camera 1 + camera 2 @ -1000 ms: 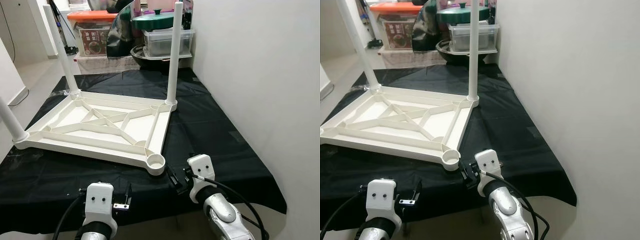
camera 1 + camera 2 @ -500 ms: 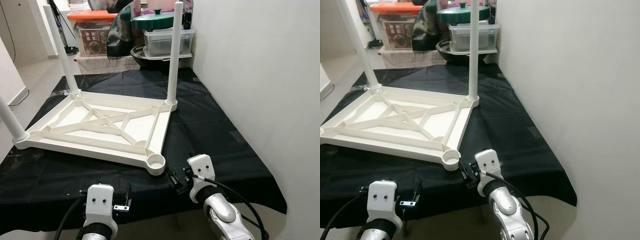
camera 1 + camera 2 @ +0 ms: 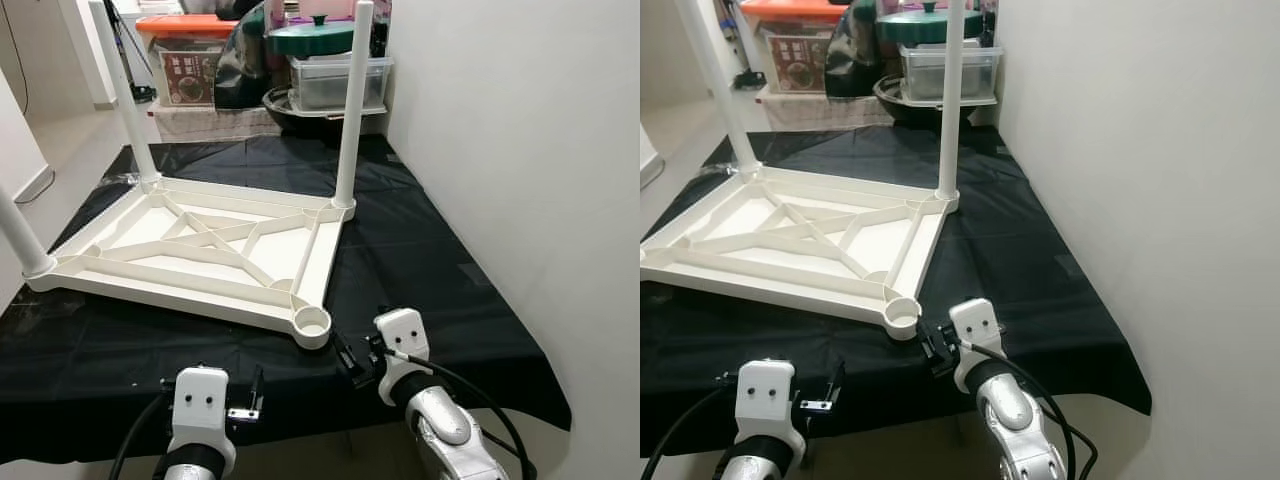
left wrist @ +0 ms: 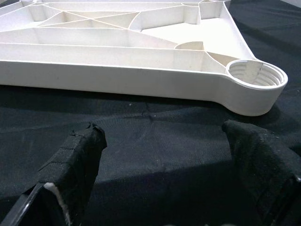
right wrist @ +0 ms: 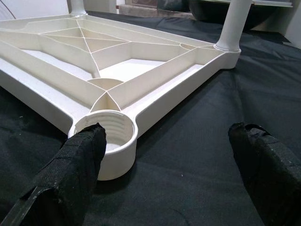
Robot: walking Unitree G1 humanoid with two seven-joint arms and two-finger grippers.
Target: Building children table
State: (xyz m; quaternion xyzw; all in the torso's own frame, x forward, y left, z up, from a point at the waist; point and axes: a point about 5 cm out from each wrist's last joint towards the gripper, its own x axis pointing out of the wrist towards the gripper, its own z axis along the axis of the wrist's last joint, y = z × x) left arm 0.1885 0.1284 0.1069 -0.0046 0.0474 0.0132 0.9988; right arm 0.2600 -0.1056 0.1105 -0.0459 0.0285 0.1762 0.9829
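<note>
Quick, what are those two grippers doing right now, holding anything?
Left gripper: open, holding nothing.
Right gripper: open, holding nothing, beside the tabletop's empty leg socket.

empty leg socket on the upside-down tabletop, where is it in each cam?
Left eye view: empty leg socket at the tabletop's near corner, just ahead of the right gripper.
Right eye view: same near corner, low and left of centre.
Left wrist view: threaded ring at the end of the tabletop's near edge.
Right wrist view: close up, beside one finger.
Shared landmark: the white leg nearest the wall.
</note>
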